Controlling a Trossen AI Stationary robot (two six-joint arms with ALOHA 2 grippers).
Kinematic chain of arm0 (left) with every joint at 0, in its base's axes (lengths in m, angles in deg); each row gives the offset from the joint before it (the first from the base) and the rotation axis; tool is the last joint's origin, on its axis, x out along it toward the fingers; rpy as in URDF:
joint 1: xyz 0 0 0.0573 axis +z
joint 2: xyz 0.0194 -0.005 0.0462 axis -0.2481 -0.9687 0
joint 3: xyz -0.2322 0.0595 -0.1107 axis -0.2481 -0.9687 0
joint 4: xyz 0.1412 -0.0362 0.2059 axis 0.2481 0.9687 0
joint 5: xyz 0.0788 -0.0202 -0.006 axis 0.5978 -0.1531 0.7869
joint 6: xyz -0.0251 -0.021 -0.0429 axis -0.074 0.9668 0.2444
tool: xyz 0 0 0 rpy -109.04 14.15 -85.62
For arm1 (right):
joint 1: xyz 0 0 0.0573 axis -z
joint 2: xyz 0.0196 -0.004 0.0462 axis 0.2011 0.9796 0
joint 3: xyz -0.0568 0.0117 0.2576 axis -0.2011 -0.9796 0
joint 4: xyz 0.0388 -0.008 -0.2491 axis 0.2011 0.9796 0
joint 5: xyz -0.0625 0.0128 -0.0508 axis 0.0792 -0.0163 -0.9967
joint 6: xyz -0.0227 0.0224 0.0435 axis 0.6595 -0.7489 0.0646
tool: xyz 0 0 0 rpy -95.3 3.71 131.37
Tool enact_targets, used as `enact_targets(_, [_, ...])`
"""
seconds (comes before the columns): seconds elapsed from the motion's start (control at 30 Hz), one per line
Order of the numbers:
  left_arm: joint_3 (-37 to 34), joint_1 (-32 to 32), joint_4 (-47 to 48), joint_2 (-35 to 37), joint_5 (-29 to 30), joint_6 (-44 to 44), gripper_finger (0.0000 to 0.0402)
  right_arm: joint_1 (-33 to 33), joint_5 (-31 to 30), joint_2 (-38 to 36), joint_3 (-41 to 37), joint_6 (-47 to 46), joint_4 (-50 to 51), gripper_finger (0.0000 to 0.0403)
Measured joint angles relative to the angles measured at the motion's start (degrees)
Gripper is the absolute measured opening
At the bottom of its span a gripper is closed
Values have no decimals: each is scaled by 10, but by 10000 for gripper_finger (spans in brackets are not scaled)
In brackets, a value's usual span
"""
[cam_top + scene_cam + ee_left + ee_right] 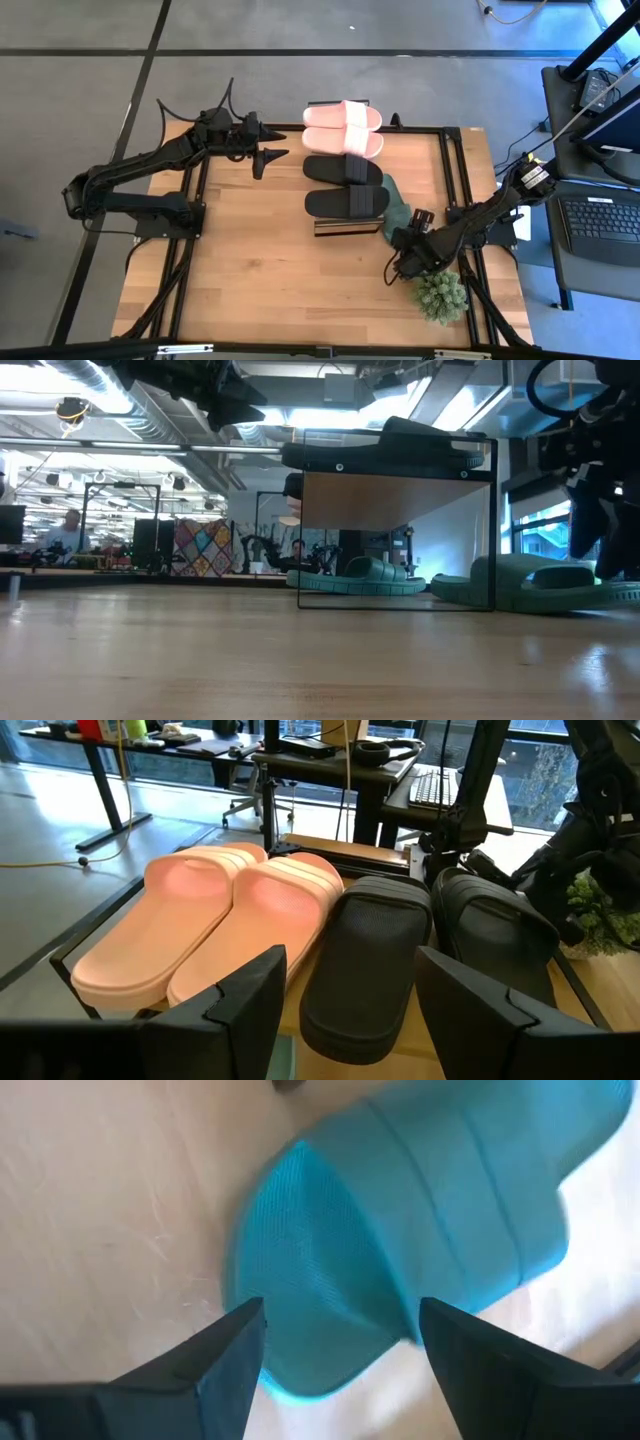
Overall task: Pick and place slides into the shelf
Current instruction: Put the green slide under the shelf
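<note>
Right gripper (408, 246) low over the table, fingers spread wide, poised directly above a dark green slide (400, 1230) lying on the wood beside the shelf (350, 226). In the right wrist view, the slide's edge sits in the gap between the two open fingers (225, 1355), nothing clamped yet: seemingly lined up so that a descent would bring one finger to each side of the foam rim, the likeliest place for a firm pinch. Second green slide (362, 575) just past it, on the table under the shelf's plank, seen in the low view.

Left gripper (268, 158) raised off to the far side of the shelf, jaws likewise open and holding nothing, aimed at the shelf top. Straight ahead of it, the pink pair (210, 930) side by side, then the black pair (400, 960) next to them, all four resting on the plank in one row, toes aligned, probably packed tightly to leave room on so narrow a rack. Left arm apparently parked clear, giving the right arm space.

Small potted plant (441, 294) just beside the right gripper: a possible snag on the lift. Top tier looks full, so the green pair probably belongs lower down.
</note>
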Motion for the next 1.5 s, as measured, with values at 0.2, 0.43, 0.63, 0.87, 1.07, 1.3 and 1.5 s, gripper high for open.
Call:
enact_targets(0.2, [0,0,0,0,15,0,212,0,-64,0,0,42,1,266])
enact_targets(0.43, [0,0,0,0,29,0,212,0,-73,0,-15,42,-1,266])
enact_targets(0.63, [0,0,0,0,29,0,212,3,-93,0,-28,24,-2,266])
enact_targets(0.87, [0,0,0,0,29,0,212,26,-101,0,-48,25,-22,234])
enact_targets(1.07, [0,0,0,0,29,1,212,38,-105,0,-69,24,-53,161])
enact_targets(1.3, [0,0,0,0,30,0,212,39,-92,0,-41,14,-10,24])
enact_targets(1.5, [0,0,0,0,30,0,212,39,-66,0,13,-90,156,10])
